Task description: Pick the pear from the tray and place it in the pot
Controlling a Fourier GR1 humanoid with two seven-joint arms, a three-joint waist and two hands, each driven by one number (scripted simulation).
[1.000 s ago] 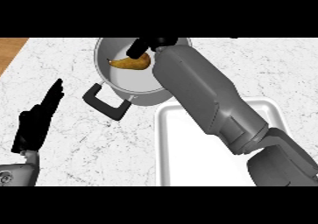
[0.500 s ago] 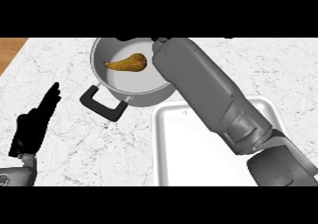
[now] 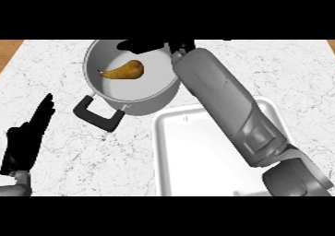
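Pear [image 3: 123, 71] lies inside the pot [image 3: 155, 97], apart from the right hand [image 3: 144, 45], which hangs open and empty over the far rim, while the left hand [image 3: 25, 140] rests open, fingers straight, at lower left.

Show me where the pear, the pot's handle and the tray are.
pear [image 3: 123, 71], head view, middle of its body.
pot handle [image 3: 90, 117], head view, the black outer bar.
tray [image 3: 197, 156], head view, bare floor of the tray.
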